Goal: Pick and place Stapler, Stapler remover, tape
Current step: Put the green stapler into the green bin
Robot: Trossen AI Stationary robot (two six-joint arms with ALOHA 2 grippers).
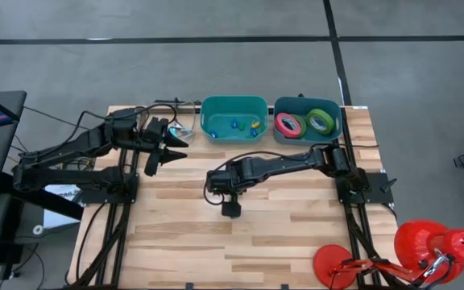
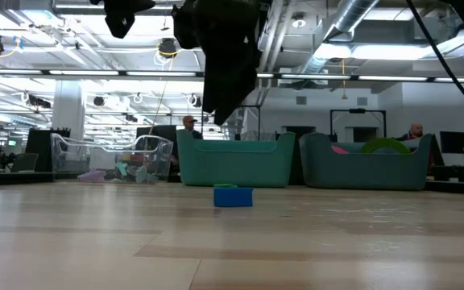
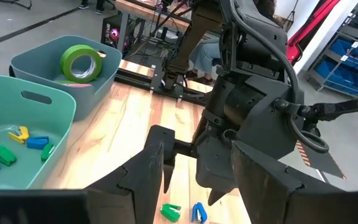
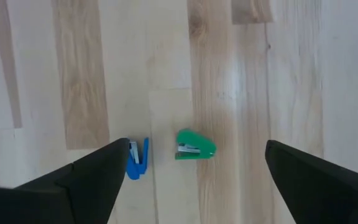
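Note:
A small green stapler (image 4: 194,145) and a blue stapler remover (image 4: 137,160) lie side by side on the wooden table. My right gripper (image 4: 197,149) hangs open above them, pointing steeply down, with both pieces below the gap between its fingers. It stands mid-table (image 1: 230,206) and hides them in the high view. A pink tape roll (image 1: 289,125) and a green tape roll (image 1: 321,121) lie in the grey-blue bin (image 1: 333,129). My left gripper (image 1: 167,151) waits open at the far left, lifted off the table, holding nothing.
A teal bin (image 1: 216,109) at the far edge holds several small coloured pieces (image 3: 17,146). A clear bin (image 1: 185,127) stands left of it. A red lamp (image 1: 425,250) sits at the near right corner. Bare wood lies toward the near edge.

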